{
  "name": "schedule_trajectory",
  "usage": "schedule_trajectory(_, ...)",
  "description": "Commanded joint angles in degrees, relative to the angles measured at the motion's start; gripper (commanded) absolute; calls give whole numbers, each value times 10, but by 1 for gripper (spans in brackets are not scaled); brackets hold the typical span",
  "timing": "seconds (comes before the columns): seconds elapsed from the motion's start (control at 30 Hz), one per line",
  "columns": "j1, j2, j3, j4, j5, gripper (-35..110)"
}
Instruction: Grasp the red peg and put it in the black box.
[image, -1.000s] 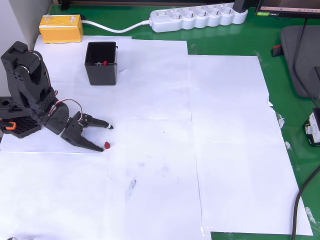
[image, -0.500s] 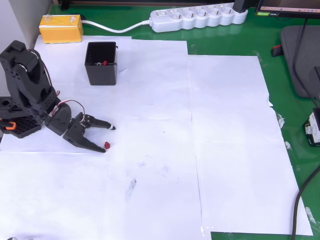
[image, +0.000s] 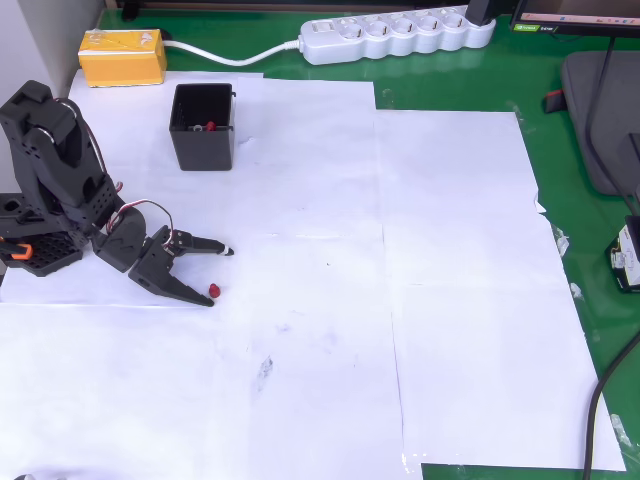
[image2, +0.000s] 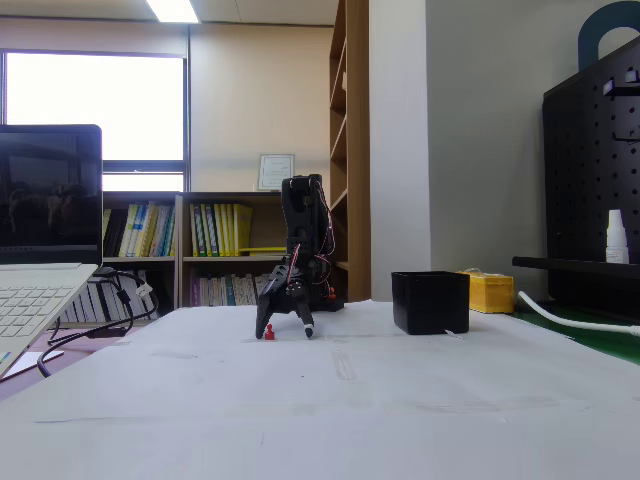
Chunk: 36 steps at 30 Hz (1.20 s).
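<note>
The red peg (image: 213, 290) lies on the white paper, just at the tip of the lower finger of my gripper (image: 219, 275). The gripper is open, its two black fingers spread and pointing right, low over the paper, with the peg at the mouth's lower edge. In the fixed view the gripper (image2: 285, 330) points down at the table and the red peg (image2: 269, 333) stands by its left fingertip. The black box (image: 202, 125) stands upright further up the table, with something small and red showing inside it; in the fixed view the black box (image2: 430, 302) is to the right of the arm.
A yellow block (image: 122, 56) lies left of the box near the table's far edge. A white power strip (image: 398, 36) and its cable run along the far edge. A laptop (image2: 40, 260) sits at the left of the fixed view. White paper sheets (image: 450, 300) cover the green mat.
The gripper has crept slightly to the right and lower, its fingers now flanking the peg more closely. The peg has not moved.
</note>
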Motion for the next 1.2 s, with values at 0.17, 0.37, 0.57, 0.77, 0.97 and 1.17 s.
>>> schedule_trajectory(0.17,-13,4,-4,4,-4,37)
schedule_trajectory(0.37,-33,2,-8,4,1,37)
schedule_trajectory(0.57,-35,1,-9,5,0,37)
schedule_trajectory(0.77,-29,1,-7,6,-5,35)
schedule_trajectory(0.97,-26,3,-7,4,-6,35)
schedule_trajectory(1.17,-26,3,-7,5,-11,29)
